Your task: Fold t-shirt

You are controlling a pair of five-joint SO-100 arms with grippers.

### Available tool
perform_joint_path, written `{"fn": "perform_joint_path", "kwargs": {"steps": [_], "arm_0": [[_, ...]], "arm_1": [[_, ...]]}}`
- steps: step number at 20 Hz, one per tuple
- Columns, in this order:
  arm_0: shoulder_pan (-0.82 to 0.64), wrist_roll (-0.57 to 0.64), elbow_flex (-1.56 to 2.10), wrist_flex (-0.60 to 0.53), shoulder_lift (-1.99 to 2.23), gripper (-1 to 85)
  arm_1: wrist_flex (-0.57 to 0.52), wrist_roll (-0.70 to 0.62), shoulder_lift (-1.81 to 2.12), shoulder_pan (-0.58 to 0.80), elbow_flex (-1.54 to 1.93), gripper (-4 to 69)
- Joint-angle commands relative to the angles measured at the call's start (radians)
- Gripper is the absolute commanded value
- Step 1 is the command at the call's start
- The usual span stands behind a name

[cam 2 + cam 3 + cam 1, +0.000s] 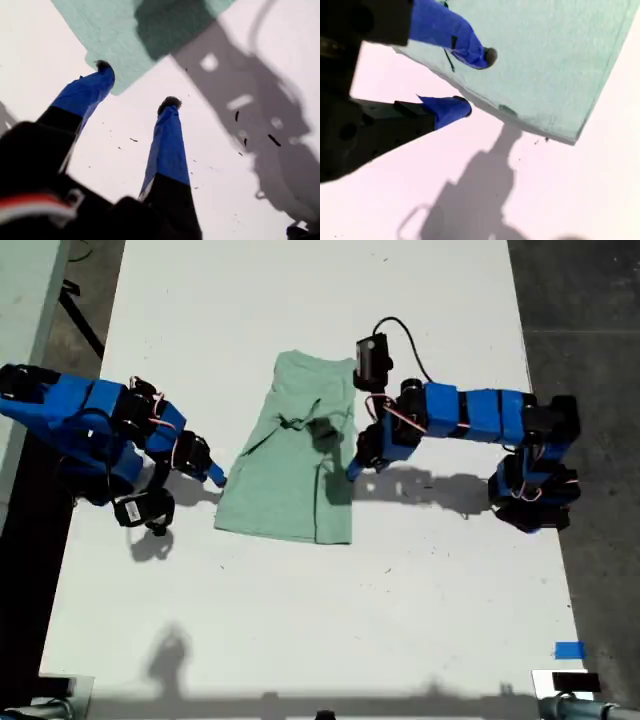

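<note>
Overhead exterior (wrist views close, downward)

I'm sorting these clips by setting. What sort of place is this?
Likely a lab or workshop, not a home: two blue arms sit on a bare white table, a t-shirt lies between them, the floor looks like concrete, and blue tape marks one corner.

My second gripper [470, 82], jaws apart, over the t-shirt [555, 60] edge.
</note>
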Motion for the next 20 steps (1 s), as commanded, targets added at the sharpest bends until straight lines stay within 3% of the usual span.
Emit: {"fn": "perform_joint_path", "kwargs": {"steps": [1,4,13,15,18,20], "arm_0": [[0.048,-0.054,0.051,-0.095,0.031,15.2],[0.032,-0.052,0.135,-0.189,0.020,15.2],[-0.003,-0.048,0.334,-0.557,-0.127,15.1],[-0.003,-0.043,0.308,-0.603,-0.215,13.5],[0.000,-0.048,0.278,-0.603,-0.244,0.0],[0.012,-0.055,0.241,-0.541,-0.239,0.0]], "arm_1": [[-0.052,-0.018,0.183,0.041,0.120,20.9],[-0.114,-0.023,0.290,0.064,0.235,19.0],[-0.146,-0.014,0.322,0.057,0.288,19.1],[-0.146,-0.011,0.322,0.055,0.288,19.2],[-0.149,-0.002,0.324,0.049,0.301,19.4],[-0.155,0.003,0.328,0.044,0.311,19.5]]}}
